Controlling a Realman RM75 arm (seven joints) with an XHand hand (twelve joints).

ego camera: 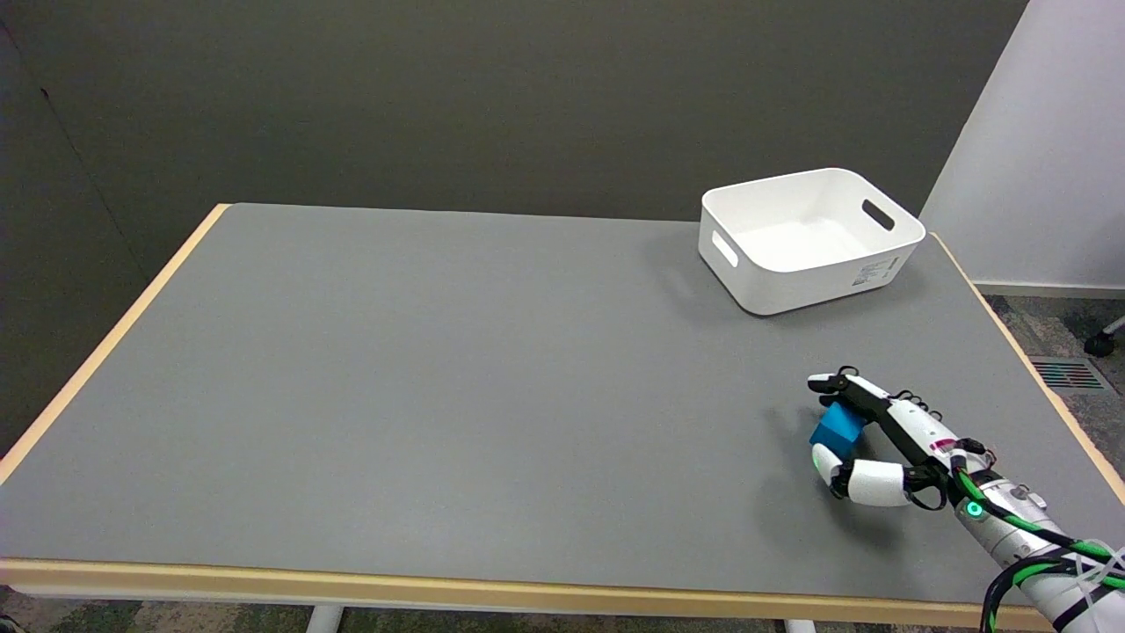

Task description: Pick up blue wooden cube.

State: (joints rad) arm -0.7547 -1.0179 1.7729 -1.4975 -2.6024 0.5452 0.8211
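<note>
Head view of the grasp stage. The right hand reaches in from the lower right of the grey worktop and encloses the blue wooden cube, which lies toward the worktop's near right portion, well apart from the white bin standing at the far right corner. The cube sits between the upper fingers, which extend over its far side, and the white-tipped thumb, which curls in below it on the near side; the hand thus appears to be holding the cube in a pinch, with both sides seemingly in contact, though the exact contact faces are hidden by the fingers. Whether the cube rests on the worktop or is already slightly raised cannot be told from this angle; the shadow beneath the hand lies close under it, which suggests little or no height has been gained. The step in hand is judged to be the closing or securing of the grip. The next move calls for a straight upward lift with steady finger pressure, so that the smooth-faced cube neither rotates nor slips from between thumb and fingers.
</note>
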